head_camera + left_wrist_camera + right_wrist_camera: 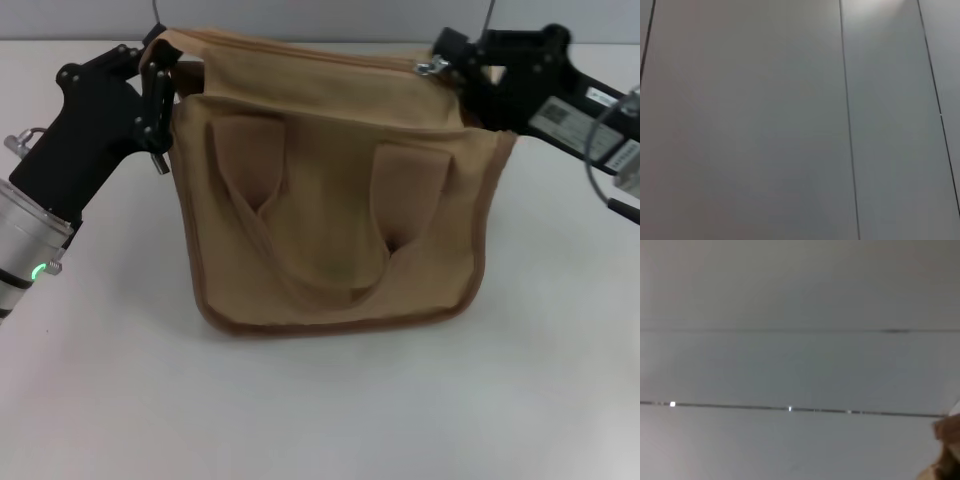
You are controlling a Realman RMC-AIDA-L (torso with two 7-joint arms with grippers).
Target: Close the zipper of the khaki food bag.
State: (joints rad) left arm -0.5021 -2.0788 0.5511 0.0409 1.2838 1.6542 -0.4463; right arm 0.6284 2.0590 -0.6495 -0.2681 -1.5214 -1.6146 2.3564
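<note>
The zipper runs along the top edge of the khaki food bag, from the bag's left corner to its right corner, and its small silver pull tab sits at the right end of the line. The bag stands in the middle of the white table, its front facing the head camera, with one wide-ended strap handle hanging down over the front and darker brown piping along the lower edge.

The left gripper is at the bag's upper left corner, its black fingers closed on the canvas there. The right gripper is at the upper right corner, its tips shut just beside the pull tab and partly hidden by the black body of the hand.

The left wrist view shows only grey wall panels with thin dark seams. The right wrist view shows similar panels, with a sliver of tan canvas in one corner.
</note>
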